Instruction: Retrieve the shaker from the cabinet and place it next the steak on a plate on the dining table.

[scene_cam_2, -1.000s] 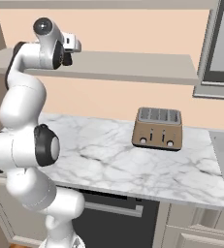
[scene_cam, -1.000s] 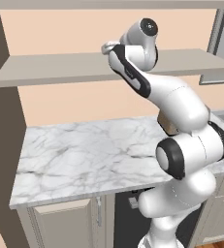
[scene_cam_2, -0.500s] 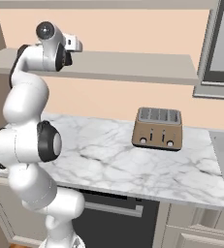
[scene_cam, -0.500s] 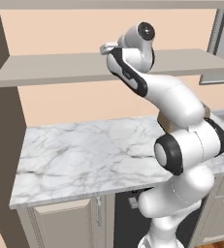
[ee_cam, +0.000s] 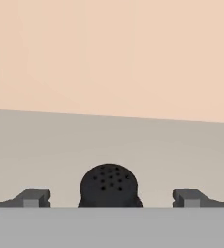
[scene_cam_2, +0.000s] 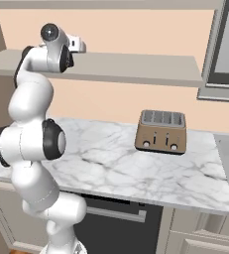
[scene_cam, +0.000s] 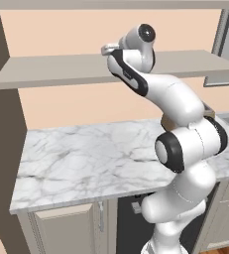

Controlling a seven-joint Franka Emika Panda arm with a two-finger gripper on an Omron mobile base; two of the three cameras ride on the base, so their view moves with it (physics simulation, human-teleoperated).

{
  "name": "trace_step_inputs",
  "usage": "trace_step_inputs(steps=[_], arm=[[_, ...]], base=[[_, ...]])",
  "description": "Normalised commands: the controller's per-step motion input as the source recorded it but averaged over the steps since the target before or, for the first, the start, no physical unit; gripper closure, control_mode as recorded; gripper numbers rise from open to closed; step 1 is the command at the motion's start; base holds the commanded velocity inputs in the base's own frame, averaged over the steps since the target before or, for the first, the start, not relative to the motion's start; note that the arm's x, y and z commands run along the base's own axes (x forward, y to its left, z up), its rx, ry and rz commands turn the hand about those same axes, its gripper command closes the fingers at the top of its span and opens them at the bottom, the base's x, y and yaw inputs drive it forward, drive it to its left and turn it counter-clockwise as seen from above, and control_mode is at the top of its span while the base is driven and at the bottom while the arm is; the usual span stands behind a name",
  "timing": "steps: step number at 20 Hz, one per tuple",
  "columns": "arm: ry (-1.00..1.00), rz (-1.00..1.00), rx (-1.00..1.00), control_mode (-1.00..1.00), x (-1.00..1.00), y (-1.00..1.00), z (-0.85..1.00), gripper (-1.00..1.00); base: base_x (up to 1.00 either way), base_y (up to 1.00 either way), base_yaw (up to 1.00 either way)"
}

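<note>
The gripper point(ee_cam: 109, 198) is up at the cabinet point(scene_cam: 61, 72) shelf, its 2 fingers point(ee_cam: 33, 197) spread wide with the black shaker point(ee_cam: 108, 186) centred between them, neither touching it. The shaker stands on the shelf near the peach wall. A brown toaster point(scene_cam_2: 161, 132) sits on the marble tabletop point(scene_cam_2: 136, 163) below, to the right.

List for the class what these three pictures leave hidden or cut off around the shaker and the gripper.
- Shaker, hand view: its perforated cap shows; the body is hidden behind the gripper.
- Gripper, hand view: the open fingertips show; the rest is cut off below.
- Gripper, left base view: hidden behind the arm's wrist at the cabinet shelf.
- Toaster, left base view: mostly hidden by the arm.
</note>
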Motion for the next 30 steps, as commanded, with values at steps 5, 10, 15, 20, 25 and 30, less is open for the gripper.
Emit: trace_step_inputs(steps=[5,10,15,20,25,30], arm=[[0.00,0.00,0.00,-1.00,0.19,0.00,0.00,-1.00],[0.00,0.00,0.00,-1.00,0.17,0.00,-0.01,-1.00],[0.00,0.00,-0.01,-1.00,0.11,0.03,-0.07,-1.00],[0.00,0.00,-0.01,-1.00,0.01,0.03,-0.03,1.00],[0.01,0.00,0.00,-1.00,0.00,0.00,0.00,1.00],[-0.01,0.00,0.00,-1.00,-0.29,0.00,0.00,1.00]], base=[[0.00,0.00,0.00],[0.00,0.00,0.00],[0.00,0.00,0.00],[0.00,0.00,0.00],[0.00,0.00,0.00],[0.00,0.00,0.00]])
